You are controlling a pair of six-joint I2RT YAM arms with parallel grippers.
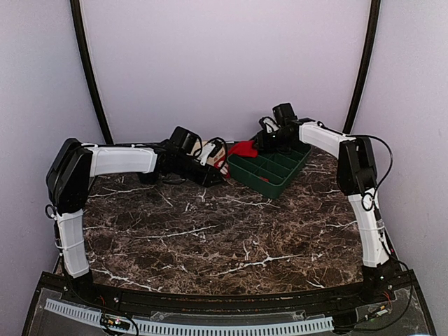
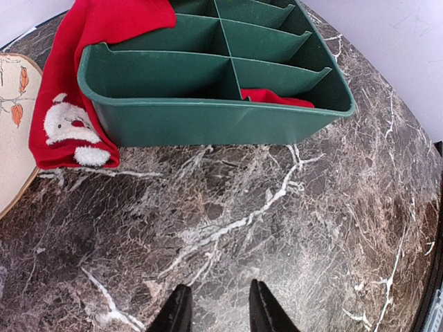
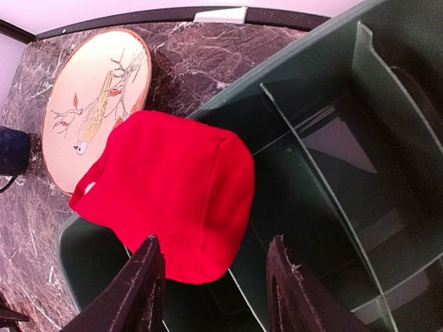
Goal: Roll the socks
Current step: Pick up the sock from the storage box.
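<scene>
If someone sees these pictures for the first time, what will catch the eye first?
A bright red sock hangs over the rim of the green divided tray at the far side, its white-figured end on the dark marble table. Beside the tray lies a round bird picture.

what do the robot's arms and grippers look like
The left arm and right arm both have white tubular links joined by bulky black joint housings. Thin black cables loop along the outside. The left gripper and right gripper each have two black tapered fingers. The right gripper's look rough and grainy. No markings are visible.
</scene>
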